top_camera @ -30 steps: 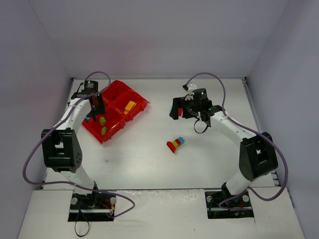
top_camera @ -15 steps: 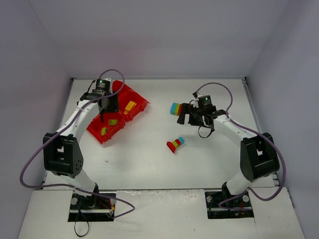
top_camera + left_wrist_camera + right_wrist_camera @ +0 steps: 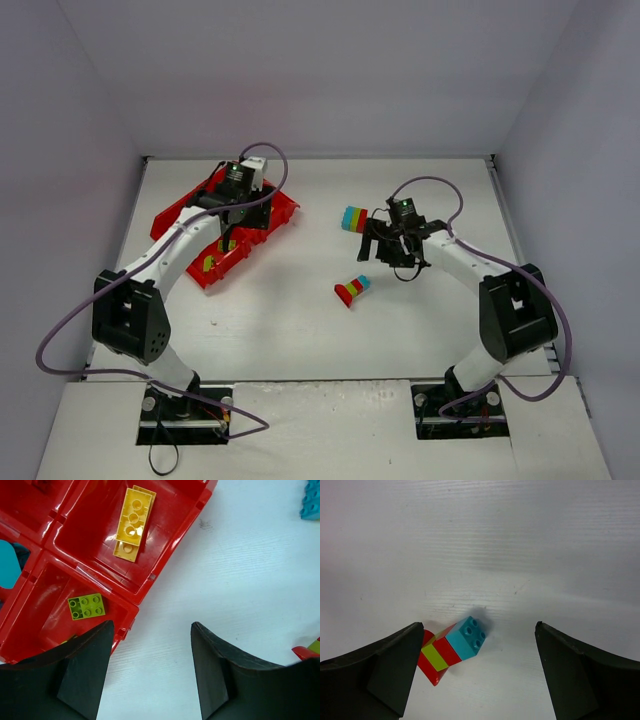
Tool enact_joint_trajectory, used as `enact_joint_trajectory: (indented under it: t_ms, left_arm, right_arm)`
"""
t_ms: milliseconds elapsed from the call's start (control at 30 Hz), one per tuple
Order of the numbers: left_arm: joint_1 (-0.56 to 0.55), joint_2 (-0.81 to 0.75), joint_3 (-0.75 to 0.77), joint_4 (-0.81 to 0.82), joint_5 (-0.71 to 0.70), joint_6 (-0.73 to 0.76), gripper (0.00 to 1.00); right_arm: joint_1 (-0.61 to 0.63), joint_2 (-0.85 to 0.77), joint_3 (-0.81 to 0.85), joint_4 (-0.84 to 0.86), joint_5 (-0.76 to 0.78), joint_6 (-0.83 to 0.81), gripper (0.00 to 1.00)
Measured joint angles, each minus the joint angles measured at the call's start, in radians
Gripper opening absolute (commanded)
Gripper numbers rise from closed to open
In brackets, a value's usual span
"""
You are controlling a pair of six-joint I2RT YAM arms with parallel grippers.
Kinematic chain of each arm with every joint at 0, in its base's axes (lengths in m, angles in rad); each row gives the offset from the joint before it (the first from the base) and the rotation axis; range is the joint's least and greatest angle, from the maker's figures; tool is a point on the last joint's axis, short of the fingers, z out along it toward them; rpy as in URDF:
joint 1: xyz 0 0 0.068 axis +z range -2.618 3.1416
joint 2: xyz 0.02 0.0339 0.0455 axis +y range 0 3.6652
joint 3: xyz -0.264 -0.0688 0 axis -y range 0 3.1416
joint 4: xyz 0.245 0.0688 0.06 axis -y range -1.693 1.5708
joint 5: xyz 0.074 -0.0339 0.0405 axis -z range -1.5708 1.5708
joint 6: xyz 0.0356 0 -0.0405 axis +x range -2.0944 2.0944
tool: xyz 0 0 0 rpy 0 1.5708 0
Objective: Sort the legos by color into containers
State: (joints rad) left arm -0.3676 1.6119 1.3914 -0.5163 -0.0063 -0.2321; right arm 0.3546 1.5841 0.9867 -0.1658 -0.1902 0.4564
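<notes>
The red four-compartment tray (image 3: 285, 211) (image 3: 165, 555) lies at the back left. In the left wrist view it holds yellow legos (image 3: 133, 522), a lime green lego (image 3: 86, 606) and a teal one (image 3: 9, 565), each in its own compartment. My left gripper (image 3: 235, 233) (image 3: 151, 627) hangs open and empty over the table just off the tray's edge. My right gripper (image 3: 383, 250) (image 3: 479, 627) is open and empty above a stack of red, green and teal legos (image 3: 351, 290) (image 3: 451, 650). A second multicolour stack (image 3: 354, 218) lies apart, just left of the right gripper.
White walls close in the table on three sides. In the left wrist view a teal brick (image 3: 311, 502) shows at the top right corner and a red and green piece (image 3: 309, 651) at the right edge.
My left arm has swung right across the tray and its gripper has opened. My right gripper has pulled back from the far multicolour stack toward the nearer one.
</notes>
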Motion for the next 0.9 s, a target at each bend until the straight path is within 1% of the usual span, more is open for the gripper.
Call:
enact_joint_trajectory:
  t_ms: [233,467,633,800,833,900]
  left_arm:
    - [-0.032,0.0,0.0,-0.001,0.006,0.002,0.57]
    - [-0.049,0.0,0.0,-0.001,0.033,-0.004,0.57]
    - [-0.053,0.0,-0.006,-0.002,0.044,-0.012,0.57]
    - [-0.057,-0.01,-0.032,-0.008,0.053,-0.019,0.57]
    - [-0.057,-0.011,-0.035,-0.009,0.055,-0.022,0.57]
    - [-0.059,-0.017,-0.045,-0.008,0.056,-0.027,0.57]
  right_arm:
    - [0.061,0.045,0.035,-0.041,0.004,0.043,0.84]
    - [0.105,0.096,0.077,-0.07,0.01,0.103,0.85]
    - [0.132,0.14,0.084,-0.094,0.011,0.136,0.81]
    - [0.152,0.148,0.084,-0.113,0.011,0.157,0.76]
    - [0.157,0.148,0.084,-0.114,0.011,0.161,0.71]
    - [0.164,0.149,0.084,-0.118,0.011,0.169,0.67]
